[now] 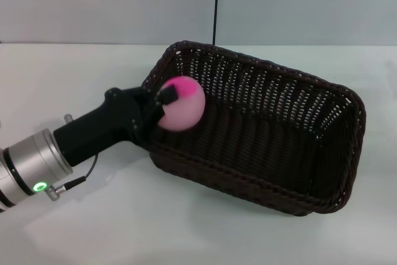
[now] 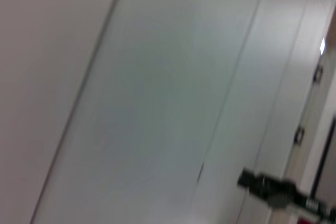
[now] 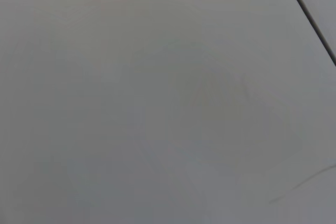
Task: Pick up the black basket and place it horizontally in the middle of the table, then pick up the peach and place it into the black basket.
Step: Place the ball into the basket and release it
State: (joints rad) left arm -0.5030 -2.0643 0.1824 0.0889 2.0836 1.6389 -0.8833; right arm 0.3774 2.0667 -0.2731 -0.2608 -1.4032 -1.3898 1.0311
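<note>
Left gripper (image 1: 169,105) is beside peach (image 1: 181,105) over black basket (image 1: 260,131).

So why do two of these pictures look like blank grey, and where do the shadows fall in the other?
Head view: even, soft light; the black basket casts a faint shadow on the table, and the left gripper beside the peach is blurred. Left wrist view: smeared, pale panels and a dark gripper piece at the lower right. Right wrist view: a plain grey surface with a dark seam at the upper right.
</note>
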